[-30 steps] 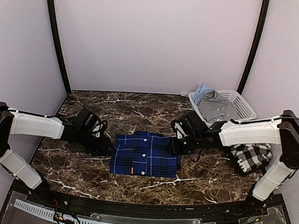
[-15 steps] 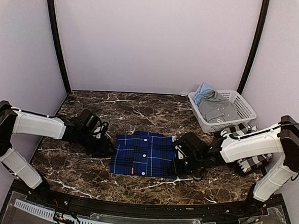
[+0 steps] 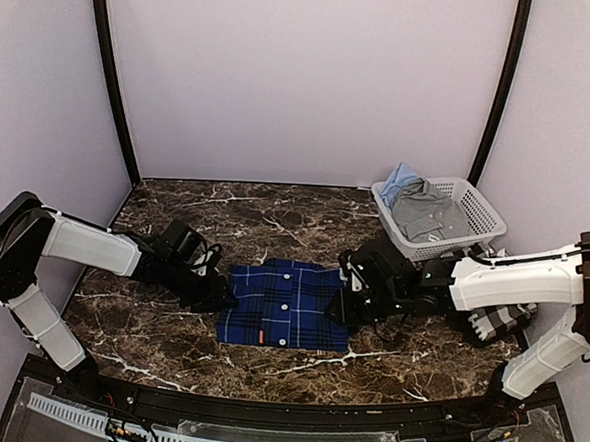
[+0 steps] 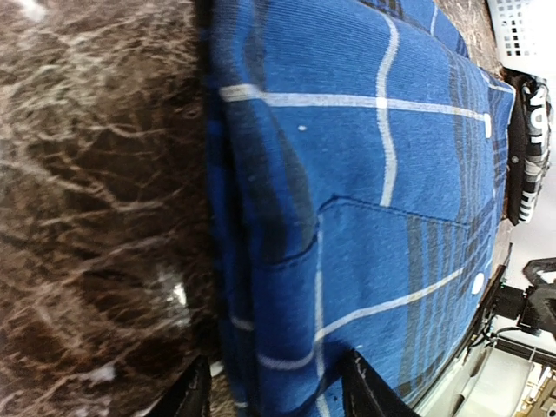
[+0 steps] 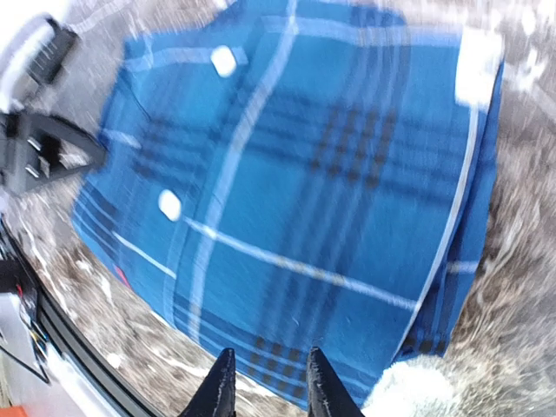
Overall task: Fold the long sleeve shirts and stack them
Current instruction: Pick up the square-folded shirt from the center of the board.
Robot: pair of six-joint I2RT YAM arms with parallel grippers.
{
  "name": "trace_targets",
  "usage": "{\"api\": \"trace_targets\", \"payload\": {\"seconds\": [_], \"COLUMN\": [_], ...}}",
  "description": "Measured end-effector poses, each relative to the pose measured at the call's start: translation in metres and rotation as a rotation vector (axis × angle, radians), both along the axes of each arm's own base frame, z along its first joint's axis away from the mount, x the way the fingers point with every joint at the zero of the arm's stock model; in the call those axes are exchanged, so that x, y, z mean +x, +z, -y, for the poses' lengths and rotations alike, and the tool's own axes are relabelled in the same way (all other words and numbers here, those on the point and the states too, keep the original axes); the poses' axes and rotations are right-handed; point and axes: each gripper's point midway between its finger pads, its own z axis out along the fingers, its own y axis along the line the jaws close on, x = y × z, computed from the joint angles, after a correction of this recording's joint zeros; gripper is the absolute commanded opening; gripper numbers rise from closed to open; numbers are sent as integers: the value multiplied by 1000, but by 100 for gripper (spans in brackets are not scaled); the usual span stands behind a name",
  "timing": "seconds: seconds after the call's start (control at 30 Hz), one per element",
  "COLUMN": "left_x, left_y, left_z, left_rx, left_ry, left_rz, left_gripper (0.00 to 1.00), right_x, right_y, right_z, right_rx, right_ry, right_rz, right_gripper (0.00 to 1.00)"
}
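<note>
1. Your left arm reaches low across the marble table [image 3: 275, 215] from the left edge of the frame, its forearm nearly level. The left claw [image 3: 217, 296] sits at the left edge of the blue plaid shirt [image 3: 285, 306].
2. That claw is spread. In its wrist view one finger [image 4: 193, 395] is over bare marble and the other over the cloth, so the two straddle the shirt's folded edge.
3. The blue plaid shirt lies folded flat, buttons up, at the centre of the frame.
4. Your right arm comes in from the right with the elbow bent. The right claw [image 3: 345, 306] is at the shirt's right edge.
5. Its fingers [image 5: 221, 387] stand narrowly apart, and nothing shows between them; that view is blurred.
6. The black-and-white check shirt [image 3: 497, 319] lies bunched at the right, partly behind that forearm and well apart from both claws. It lies below the white basket [image 3: 481, 217] in the frame.
</note>
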Motion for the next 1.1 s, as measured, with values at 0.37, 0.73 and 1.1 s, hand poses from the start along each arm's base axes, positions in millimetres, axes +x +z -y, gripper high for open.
{"api": "trace_targets", "payload": {"seconds": [0.37, 0.73, 1.1], "left_x": [5, 0, 0], "left_y": [-5, -8, 34], "left_z": [26, 28, 15], "left_rx": [-91, -81, -20], "left_ry": [-43, -24, -28], "left_rz": [-10, -65, -10], "left_gripper": [28, 0, 0], "right_x": [39, 67, 67], "right_y": [38, 18, -39], "right_z": [0, 28, 38], "right_rx": [22, -82, -222], "right_ry": [-60, -128, -106], "right_rz": [128, 141, 57], "right_gripper": [26, 27, 27]}}
